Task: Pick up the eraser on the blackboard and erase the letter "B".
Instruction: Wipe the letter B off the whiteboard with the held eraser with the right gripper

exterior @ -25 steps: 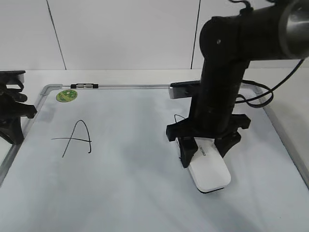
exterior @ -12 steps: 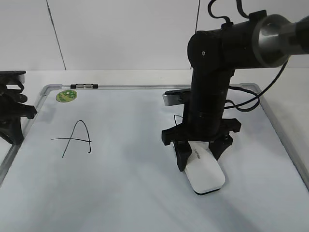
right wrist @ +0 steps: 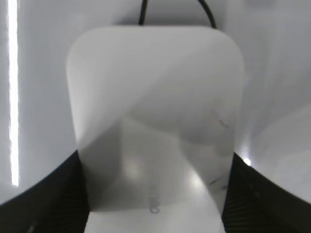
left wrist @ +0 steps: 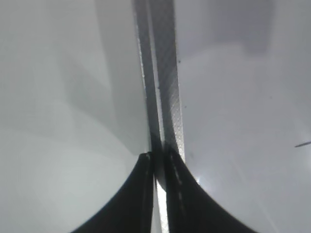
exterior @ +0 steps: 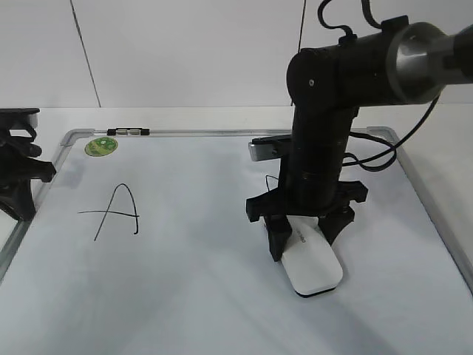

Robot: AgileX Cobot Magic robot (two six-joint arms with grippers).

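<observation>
On the blackboard | right fingers grip eraser | left fingers closed together, empty

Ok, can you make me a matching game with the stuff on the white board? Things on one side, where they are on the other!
Things:
1. eraser
2. letter A
3. green sticker
4. left gripper

Places:
a. far left corner of the blackboard
b. at the board's left frame edge, fingers together
c. between the right gripper's fingers
d. drawn on the board's left half

Pairs: 1-c, 2-d, 3-a, 4-b
</observation>
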